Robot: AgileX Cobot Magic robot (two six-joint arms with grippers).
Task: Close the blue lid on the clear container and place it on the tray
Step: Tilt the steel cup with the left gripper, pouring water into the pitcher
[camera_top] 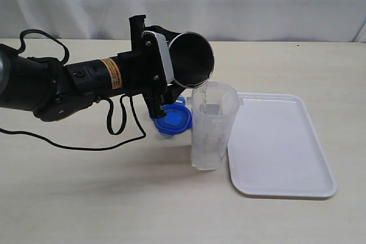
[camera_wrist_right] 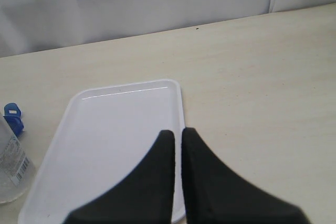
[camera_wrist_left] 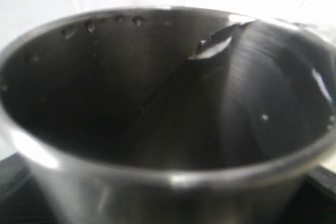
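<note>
The clear container [camera_top: 213, 127] stands upright and open-topped just left of the white tray [camera_top: 280, 147]. Behind it to the left, the blue lid [camera_top: 173, 121] lies flat on the table. My left gripper [camera_top: 169, 64] is shut on a steel cup [camera_top: 193, 60], tipped on its side with its rim over the container's mouth. The cup's dark inside [camera_wrist_left: 168, 103] fills the left wrist view and hides the fingers. My right gripper [camera_wrist_right: 178, 134] is shut and empty, held up short of the tray. The container [camera_wrist_right: 10, 166] and a lid flap [camera_wrist_right: 13, 115] show at that view's side.
A black cable [camera_top: 74, 141] loops across the table under the left arm. A white curtain hangs behind the table's far edge [camera_top: 274, 39].
</note>
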